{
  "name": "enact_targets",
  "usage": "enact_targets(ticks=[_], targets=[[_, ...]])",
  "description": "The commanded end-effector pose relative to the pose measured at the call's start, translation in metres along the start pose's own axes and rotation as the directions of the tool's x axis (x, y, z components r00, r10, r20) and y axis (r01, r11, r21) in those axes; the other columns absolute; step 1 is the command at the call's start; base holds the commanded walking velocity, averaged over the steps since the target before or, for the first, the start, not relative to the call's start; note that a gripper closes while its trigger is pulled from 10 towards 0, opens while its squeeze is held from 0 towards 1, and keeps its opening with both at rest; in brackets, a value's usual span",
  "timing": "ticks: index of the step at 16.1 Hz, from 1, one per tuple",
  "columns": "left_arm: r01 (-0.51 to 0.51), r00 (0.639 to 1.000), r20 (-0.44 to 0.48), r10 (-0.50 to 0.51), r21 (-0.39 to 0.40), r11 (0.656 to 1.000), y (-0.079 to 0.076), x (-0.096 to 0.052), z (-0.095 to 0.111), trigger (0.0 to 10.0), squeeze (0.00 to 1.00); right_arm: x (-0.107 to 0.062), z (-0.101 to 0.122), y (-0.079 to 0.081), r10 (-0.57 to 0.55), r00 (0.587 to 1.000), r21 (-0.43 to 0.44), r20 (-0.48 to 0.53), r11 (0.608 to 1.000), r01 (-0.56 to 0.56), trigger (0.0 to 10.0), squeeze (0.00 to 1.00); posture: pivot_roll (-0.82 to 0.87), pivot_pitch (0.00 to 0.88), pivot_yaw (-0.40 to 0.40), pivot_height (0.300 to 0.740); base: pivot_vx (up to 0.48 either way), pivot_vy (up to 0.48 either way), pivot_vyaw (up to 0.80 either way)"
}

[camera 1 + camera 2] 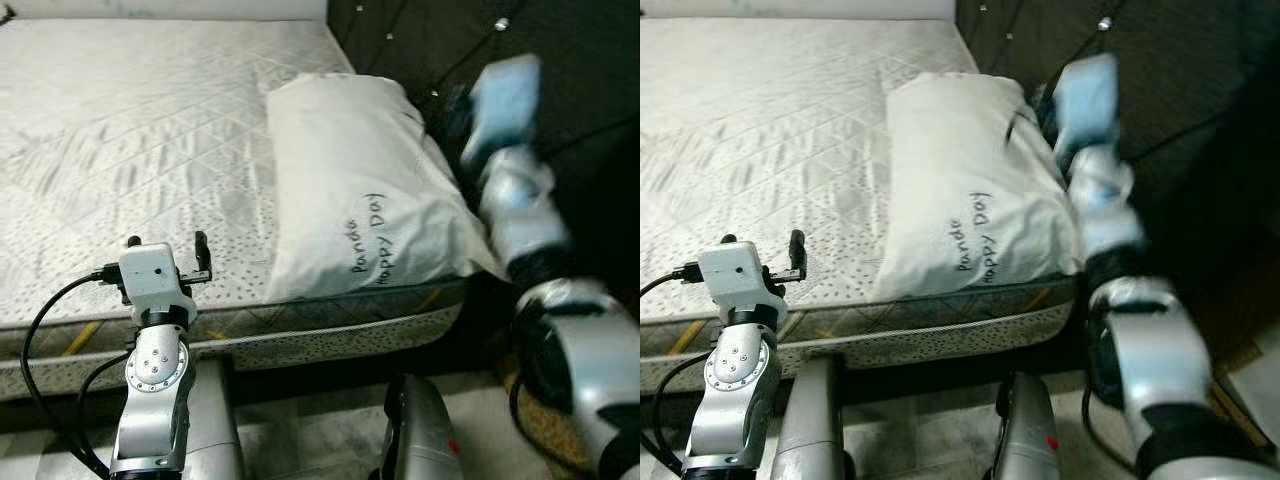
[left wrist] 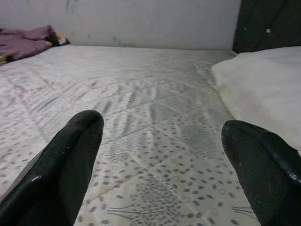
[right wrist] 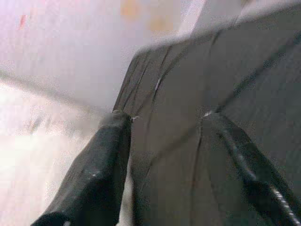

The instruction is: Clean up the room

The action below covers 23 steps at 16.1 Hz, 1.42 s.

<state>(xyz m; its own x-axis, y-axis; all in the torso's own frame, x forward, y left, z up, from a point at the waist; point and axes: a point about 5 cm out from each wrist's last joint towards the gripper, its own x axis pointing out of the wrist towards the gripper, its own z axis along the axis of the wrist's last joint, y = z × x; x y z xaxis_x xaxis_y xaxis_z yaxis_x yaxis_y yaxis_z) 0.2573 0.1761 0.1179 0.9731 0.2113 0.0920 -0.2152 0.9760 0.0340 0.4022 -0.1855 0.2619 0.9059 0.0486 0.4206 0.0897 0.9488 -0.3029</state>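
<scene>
White pillow (image 1: 350, 190) sits at the headboard (image 1: 1200, 130); right gripper (image 3: 164, 141), fingers apart, looks blurred above its far corner, so probably nudge gently; left gripper (image 2: 160, 160) open near the mattress (image 1: 130, 150) edge

left end effector (image 2: 160, 165) fingers spread over patterned mattress (image 2: 141, 103); white pillow (image 2: 263, 89) beside; purple cloth (image 2: 28, 40) far corner.

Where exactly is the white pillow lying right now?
In the left eye view the white pillow lies on the mattress, on its right side against the dark headboard, beside the raised right arm.
</scene>
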Motion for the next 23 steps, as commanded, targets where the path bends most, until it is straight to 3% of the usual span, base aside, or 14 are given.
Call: enact_targets(ticks=[1,2,4,6,9,10,11,12,13,14,15,18,19,23], targets=[[-0.004,1.0,-0.014,0.004,0.011,1.0,0.0,-0.001,-0.002,10.0,0.0,-0.003,-0.006,0.001,-0.013,1.0,0.034,-0.025,0.999,0.014,10.0,1.0,0.03,0.0,-0.068,0.515,0.0,0.0,0.0],[-0.004,1.0,-0.015,0.005,0.01,1.0,0.0,-0.002,-0.003,10.0,0.0,-0.004,-0.005,0.006,0.011,1.0,0.123,-0.024,0.992,-0.008,10.0,1.0,0.03,0.0,-0.068,0.515,0.0,0.0,0.0],[-0.005,1.0,-0.016,0.005,0.009,1.0,0.0,-0.002,-0.002,10.0,0.0,-0.014,-0.013,0.02,0.078,0.996,0.168,-0.032,0.983,-0.072,10.0,1.0,0.03,0.0,-0.066,0.515,0.0,0.0,0.0],[-0.001,1.0,-0.021,0.001,0.005,1.0,0.001,-0.004,-0.003,10.0,0.0,-0.052,-0.059,0.05,0.2,0.952,0.219,-0.231,0.964,-0.149,10.0,1.0,0.02,0.0,-0.059,0.515,0.0,0.0,0.0],[0.014,1.0,-0.02,-0.014,0.002,1.0,-0.003,-0.002,-0.002,10.0,0.0,-0.1,-0.122,0.078,0.299,0.729,0.335,-0.616,0.937,-0.102,10.0,1.0,0.02,0.0,-0.053,0.515,0.0,0.0,0.0],[0.014,1.0,-0.019,-0.014,0.002,1.0,-0.002,-0.002,-0.002,10.0,0.0,-0.109,-0.129,0.084,0.329,0.68,0.369,-0.655,0.925,-0.093,10.0,1.0,0.03,0.0,-0.054,0.515,0.0,0.0,0.0],[0.012,1.0,-0.018,-0.012,0.003,1.0,-0.001,-0.001,-0.001,10.0,0.0,-0.113,-0.132,0.085,0.322,0.668,0.368,-0.67,0.927,-0.078,10.0,1.0,0.03,0.0,-0.057,0.515,0.0,0.0,0.0],[0.01,1.0,-0.017,-0.01,0.006,1.0,0.0,-0.001,-0.001,10.0,0.0,-0.109,-0.128,0.085,0.314,0.698,0.377,-0.644,0.924,-0.068,10.0,1.0,0.04,0.0,-0.058,0.515,0.0,0.0,0.0],[0.007,1.0,-0.017,-0.007,0.008,1.0,0.002,-0.001,-0.001,10.0,0.0,-0.095,-0.113,0.085,0.298,0.768,0.412,-0.567,0.91,-0.049,10.0,1.0,0.04,0.0,-0.055,0.515,0.0,0.0,0.0],[0.006,1.0,-0.017,-0.006,0.008,1.0,0.003,-0.001,-0.001,10.0,0.0,-0.076,-0.088,0.083,0.268,0.875,0.457,-0.404,0.887,-0.061,10.0,0.2,0.03,0.0,-0.052,0.515,0.0,0.0,0.0],[0.009,1.0,-0.017,-0.009,0.008,1.0,0.002,-0.001,-0.002,10.0,0.0,-0.07,-0.073,0.085,0.29,0.903,0.517,-0.318,0.851,-0.091,10.0,0.0,0.03,0.0,-0.047,0.515,0.0,0.0,0.0],[0.02,1.0,-0.009,-0.02,0.004,1.0,-0.002,0.003,0.0,10.0,0.0,-0.061,-0.04,0.09,0.277,0.95,0.516,-0.141,0.84,-0.168,10.0,0.0,0.02,0.0,-0.036,0.515,0.0,0.0,0.0],[0.024,1.0,-0.005,-0.024,0.003,1.0,-0.002,0.005,0.001,10.0,0.0,-0.063,-0.03,0.093,0.288,0.954,0.587,-0.082,0.788,-0.187,10.0,0.0,0.02,0.0,-0.028,0.52,0.0,0.0,0.0],[0.042,0.999,0.005,-0.042,0.01,0.999,-0.001,0.011,0.003,10.0,0.0,-0.059,-0.018,0.089,0.245,0.969,0.613,-0.035,0.771,-0.172,10.0,0.0,0.02,0.0,-0.01,0.565,0.0,0.0,0.0]])
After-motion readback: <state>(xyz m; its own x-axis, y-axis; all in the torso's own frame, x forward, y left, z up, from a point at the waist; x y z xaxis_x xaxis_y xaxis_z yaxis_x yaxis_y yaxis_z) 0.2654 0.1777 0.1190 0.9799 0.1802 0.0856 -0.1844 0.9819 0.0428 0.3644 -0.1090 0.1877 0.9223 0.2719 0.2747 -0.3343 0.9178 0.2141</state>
